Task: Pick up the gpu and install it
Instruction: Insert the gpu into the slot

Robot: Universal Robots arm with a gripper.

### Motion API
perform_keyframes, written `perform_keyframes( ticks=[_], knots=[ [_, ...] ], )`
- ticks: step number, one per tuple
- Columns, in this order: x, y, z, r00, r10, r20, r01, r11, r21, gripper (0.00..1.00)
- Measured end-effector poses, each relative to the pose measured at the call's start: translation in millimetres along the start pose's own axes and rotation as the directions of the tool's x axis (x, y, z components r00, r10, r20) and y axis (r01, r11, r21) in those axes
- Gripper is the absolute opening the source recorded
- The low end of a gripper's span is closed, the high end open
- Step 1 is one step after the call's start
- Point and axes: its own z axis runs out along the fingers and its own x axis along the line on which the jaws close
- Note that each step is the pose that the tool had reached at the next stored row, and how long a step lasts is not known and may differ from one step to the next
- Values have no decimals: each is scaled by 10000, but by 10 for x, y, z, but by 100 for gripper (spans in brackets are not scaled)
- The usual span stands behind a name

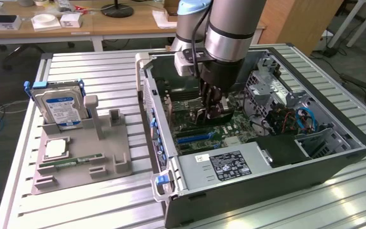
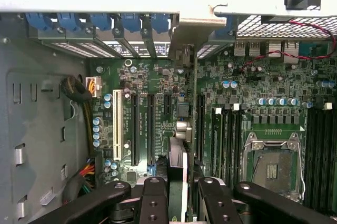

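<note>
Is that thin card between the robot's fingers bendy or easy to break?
Probably stiff: the gpu stands straight on edge in the gripper. Likely fragile, being a thin bare board. Its metal bracket looks sturdier.

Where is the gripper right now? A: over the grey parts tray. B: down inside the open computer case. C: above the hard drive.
B: the gripper is down in the computer case, over the motherboard, holding the graphics card.
</note>
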Motion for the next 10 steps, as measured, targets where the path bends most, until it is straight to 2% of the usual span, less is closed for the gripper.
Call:
perform_keyframes(
  ticks=[10],
  knots=[
    [1, 0, 77, 10000, 0, 1, 0, 10000, 1, 27]
  ],
)
